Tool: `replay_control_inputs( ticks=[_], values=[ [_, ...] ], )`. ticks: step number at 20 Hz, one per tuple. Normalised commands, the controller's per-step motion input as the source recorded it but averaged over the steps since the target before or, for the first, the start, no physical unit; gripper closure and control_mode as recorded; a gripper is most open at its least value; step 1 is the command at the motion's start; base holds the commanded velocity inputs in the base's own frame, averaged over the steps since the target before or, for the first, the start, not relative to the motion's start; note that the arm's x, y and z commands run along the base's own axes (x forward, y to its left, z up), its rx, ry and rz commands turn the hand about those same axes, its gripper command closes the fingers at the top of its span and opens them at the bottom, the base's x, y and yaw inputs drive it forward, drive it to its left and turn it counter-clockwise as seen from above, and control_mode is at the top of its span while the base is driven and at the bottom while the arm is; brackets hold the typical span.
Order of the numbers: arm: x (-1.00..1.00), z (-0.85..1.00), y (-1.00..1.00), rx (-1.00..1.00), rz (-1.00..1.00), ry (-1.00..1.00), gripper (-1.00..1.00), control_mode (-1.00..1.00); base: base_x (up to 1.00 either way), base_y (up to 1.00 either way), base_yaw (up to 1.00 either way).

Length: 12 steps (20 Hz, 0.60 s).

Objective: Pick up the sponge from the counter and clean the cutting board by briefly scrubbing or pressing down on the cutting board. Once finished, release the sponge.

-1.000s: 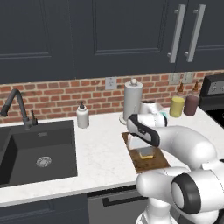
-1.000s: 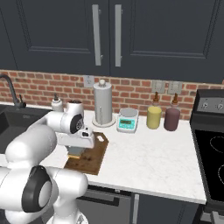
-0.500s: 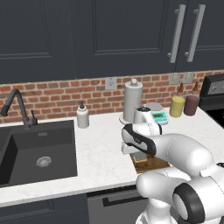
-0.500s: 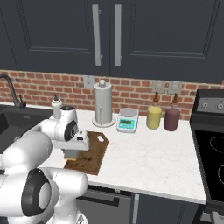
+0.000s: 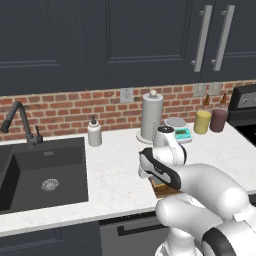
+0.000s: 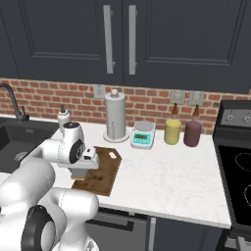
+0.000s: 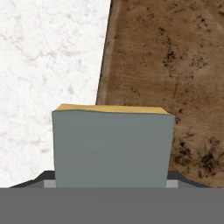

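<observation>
The tool sits low over the near left part of the cutting board, its fingers hidden behind the wrist in the right base view. In the hand view the sponge is seen close between the finger tips, grey-green face toward the camera and a yellow edge along its far side; the tool appears closed on the sponge. Beyond the sponge lies the worn brown cutting board, with the sponge placed over the board's edge where it meets the white marbled counter. In the left base view only a corner of the cutting board shows beneath the arm.

Farther back on the counter stand a paper towel holder, a white-and-teal kitchen scale, a yellow bottle and a dark red bottle. A soap dispenser stands near the dark sink.
</observation>
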Motion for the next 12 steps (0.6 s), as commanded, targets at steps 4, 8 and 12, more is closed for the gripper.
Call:
replay_control_inputs(
  ticks=[4, 8, 12],
  values=[
    [0.0, 0.0, -0.03, 0.0, 0.0, 0.0, 1.0, -1.0, 0.0, 0.0, 0.0],
    [0.0, 0.0, 0.0, 0.0, 0.0, 0.01, 1.0, -1.0, 0.0, 0.0, 0.0],
    [0.0, 0.0, -0.05, 0.0, 0.0, 0.15, 1.0, -1.0, 0.0, 0.0, 0.0]
  ],
)
